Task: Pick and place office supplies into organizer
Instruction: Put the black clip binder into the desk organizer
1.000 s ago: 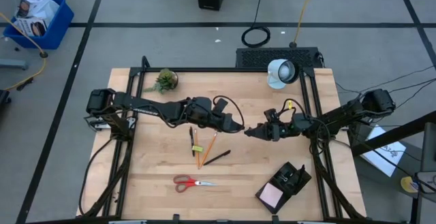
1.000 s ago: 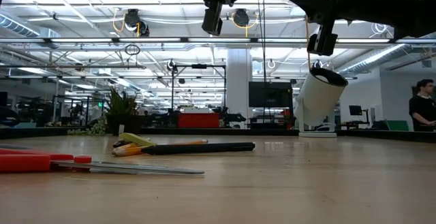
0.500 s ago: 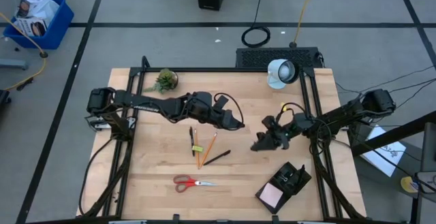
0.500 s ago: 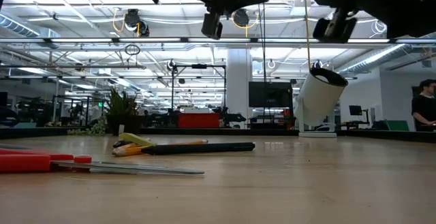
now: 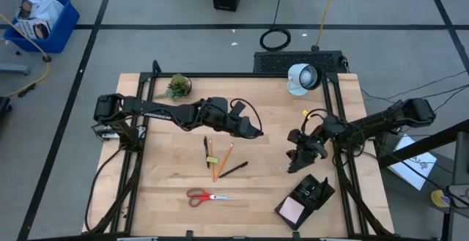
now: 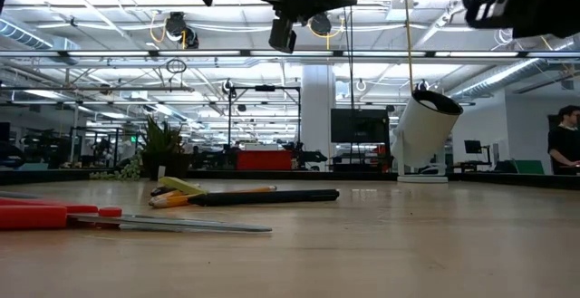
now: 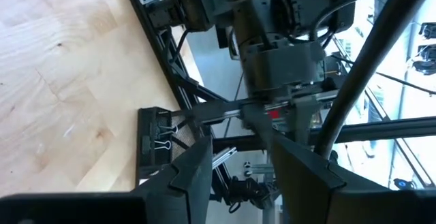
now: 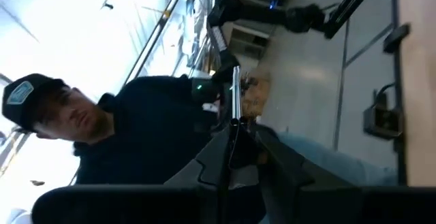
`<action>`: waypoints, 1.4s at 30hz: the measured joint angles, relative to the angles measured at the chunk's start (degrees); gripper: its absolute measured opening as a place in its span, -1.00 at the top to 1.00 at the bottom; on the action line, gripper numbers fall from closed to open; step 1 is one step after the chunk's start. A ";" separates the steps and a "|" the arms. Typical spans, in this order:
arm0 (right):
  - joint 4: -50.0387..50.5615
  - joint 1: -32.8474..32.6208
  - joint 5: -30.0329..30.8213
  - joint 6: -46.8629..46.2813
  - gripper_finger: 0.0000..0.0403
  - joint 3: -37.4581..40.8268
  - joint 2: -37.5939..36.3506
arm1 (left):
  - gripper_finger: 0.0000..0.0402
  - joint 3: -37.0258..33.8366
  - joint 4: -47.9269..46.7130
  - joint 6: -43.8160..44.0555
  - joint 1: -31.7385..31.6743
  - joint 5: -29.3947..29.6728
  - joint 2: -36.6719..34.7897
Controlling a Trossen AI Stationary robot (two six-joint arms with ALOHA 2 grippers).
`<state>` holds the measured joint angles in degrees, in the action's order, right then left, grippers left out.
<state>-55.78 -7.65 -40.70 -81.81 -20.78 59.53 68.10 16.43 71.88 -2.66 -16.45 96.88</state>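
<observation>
The left pincer (image 5: 258,133) hangs above the middle of the desk (image 5: 168,190), over bare wood just beyond the loose pencils. In the left wrist view its fingers (image 7: 193,175) are spread, with nothing between them.

The right pincer (image 5: 294,162) is in the air on the right side, near the organizer (image 5: 316,191) and a little to its far side. In the right wrist view its fingers (image 8: 278,161) are pressed close on a thin silver metal thing, which sticks out past the tips.

The organizer sits at the near right corner of the desk, turned at an angle. A pink pad (image 5: 292,210) fills its nearest compartment.

The other supplies lie on the wood left of centre. Two pencils (image 5: 221,159) lie side by side with a black pen (image 5: 206,148) on their left. Another black pen (image 5: 233,170) is angled at their right. The scissors (image 5: 207,195) lie nearer the front edge, apart from the rest.

A plant (image 5: 176,86) stands at the far left and a white lamp (image 5: 301,78) at the far right. A person (image 6: 563,148) shows in the room beyond.
</observation>
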 joint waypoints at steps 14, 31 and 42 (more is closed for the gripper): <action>46.39 -1.12 1.90 10.54 0.76 -21.25 -16.04 | 0.23 0.00 0.10 -0.66 -0.20 0.00 0.00; 94.10 -10.92 17.31 21.51 0.76 -48.36 -10.71 | 0.23 0.00 0.08 -2.69 -2.82 -1.51 0.00; 113.64 -22.87 27.04 21.58 0.75 -55.05 0.32 | 0.23 0.00 0.06 -3.36 -3.56 -2.10 0.00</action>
<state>57.86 -30.52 -13.66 -60.24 -75.83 59.84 68.10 16.49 68.52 -6.22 -18.54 96.88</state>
